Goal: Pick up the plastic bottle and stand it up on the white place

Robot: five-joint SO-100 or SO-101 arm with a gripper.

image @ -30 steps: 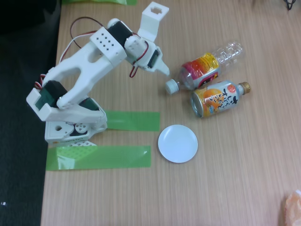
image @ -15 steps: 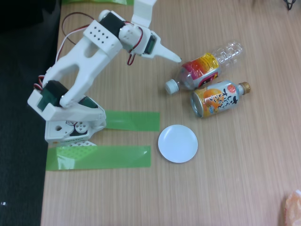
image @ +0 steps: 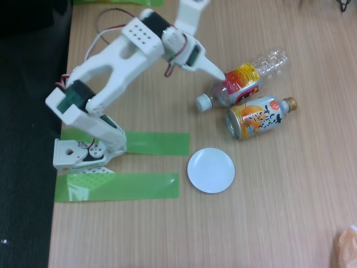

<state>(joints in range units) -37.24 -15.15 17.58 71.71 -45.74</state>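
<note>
Fixed view from above: the plastic bottle (image: 248, 82) lies on its side on the wooden tabletop (image: 279, 212), white cap toward the left. An orange can (image: 258, 116) lies just below it, touching or nearly so. The white plate (image: 211, 170) sits apart, lower down, next to two green tape strips (image: 156, 143). The white arm reaches out, and its claw (image: 215, 42) looks wide open, one finger (image: 213, 70) pointing at the bottle's label, the other up at the top edge. It holds nothing.
</note>
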